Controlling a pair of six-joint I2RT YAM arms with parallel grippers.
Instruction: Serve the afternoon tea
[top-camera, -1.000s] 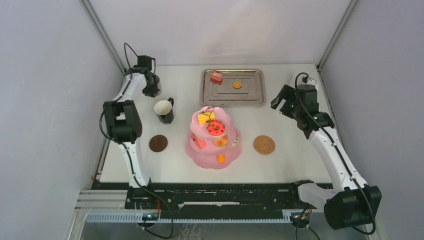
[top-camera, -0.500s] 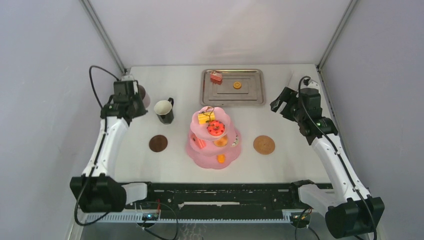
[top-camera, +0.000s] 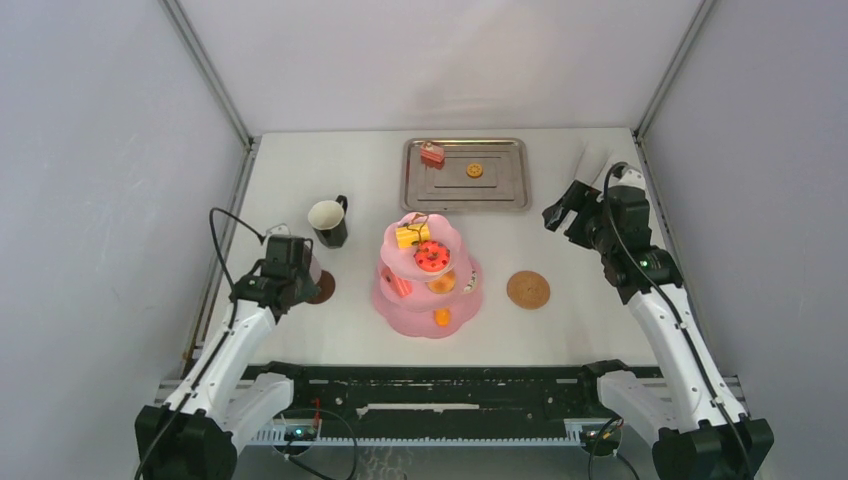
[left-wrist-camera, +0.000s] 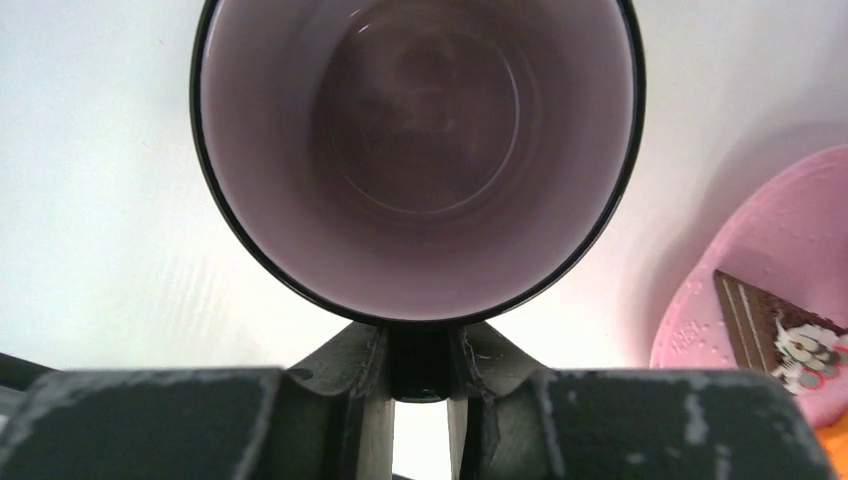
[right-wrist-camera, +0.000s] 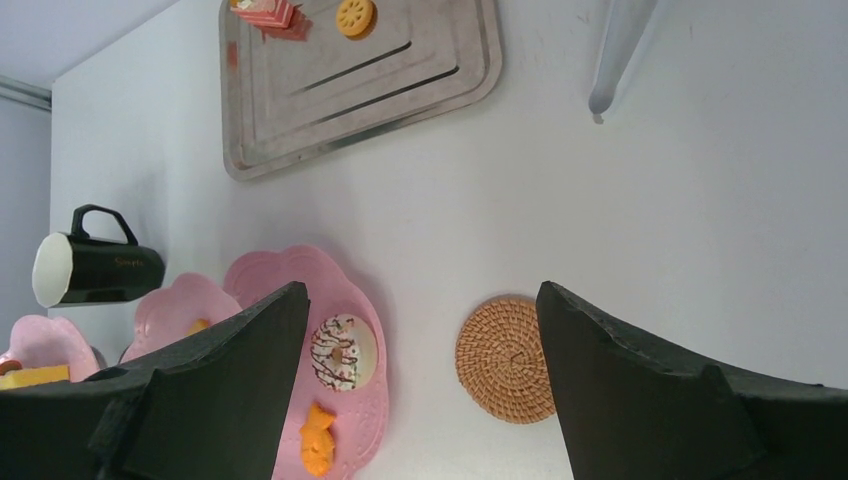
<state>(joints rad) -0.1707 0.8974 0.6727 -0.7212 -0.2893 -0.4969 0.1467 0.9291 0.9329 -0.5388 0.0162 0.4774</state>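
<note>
My left gripper (top-camera: 292, 268) is shut on the handle of the mauve mug (left-wrist-camera: 418, 150), which fills the left wrist view, upright and empty. In the top view the mug is mostly hidden under the wrist, at the dark brown coaster (top-camera: 323, 289). The black mug (top-camera: 328, 222) stands behind it. The pink three-tier stand (top-camera: 428, 290) holds several toy pastries, among them a red cake (top-camera: 432, 256), a donut (right-wrist-camera: 338, 352) and an orange pastry (right-wrist-camera: 318, 440). My right gripper (top-camera: 562, 208) is open and empty, high at the right.
A steel tray (top-camera: 466, 185) at the back holds a pink cake slice (top-camera: 432, 153) and an orange cookie (top-camera: 474, 170). A light woven coaster (top-camera: 527, 289) lies right of the stand. Grey walls close in both sides and the back.
My left arm swung from the back left corner toward the front, carrying the mauve mug to the dark coaster. My right arm shifted slightly.
</note>
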